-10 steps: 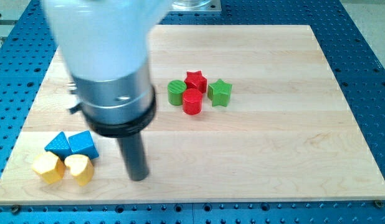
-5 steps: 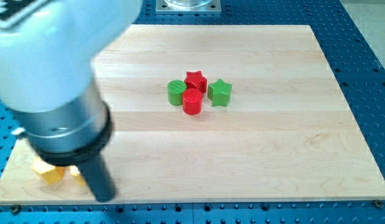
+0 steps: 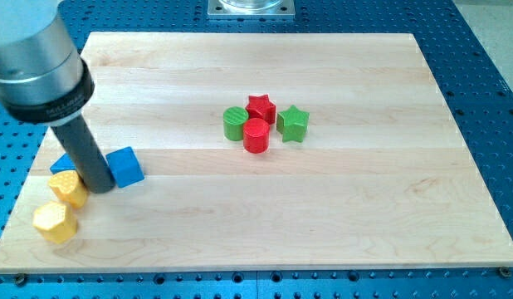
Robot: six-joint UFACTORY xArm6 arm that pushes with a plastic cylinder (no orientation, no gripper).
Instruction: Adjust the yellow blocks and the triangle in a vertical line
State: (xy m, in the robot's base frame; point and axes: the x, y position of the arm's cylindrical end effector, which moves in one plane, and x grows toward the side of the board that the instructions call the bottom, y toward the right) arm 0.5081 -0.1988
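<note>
Two yellow blocks lie near the board's bottom left: one point(image 3: 67, 189) above the other point(image 3: 54, 222), nearly stacked in a slanted column. A blue cube point(image 3: 124, 167) sits right of my rod. A second blue block, the triangle point(image 3: 62, 163), peeks out from behind the rod on its left. My tip point(image 3: 99, 188) rests on the board between the blue cube and the upper yellow block, touching or nearly touching both.
A cluster sits at the board's middle: a green cylinder point(image 3: 235, 123), a red star point(image 3: 261, 107), a red cylinder point(image 3: 256, 135) and a green star point(image 3: 293, 123). The wooden board point(image 3: 323, 216) lies on a blue perforated table.
The rod swung left and then up into the blue and yellow group. The blue cube has shifted right and up, the yellow blocks now lie one above the other instead of side by side.
</note>
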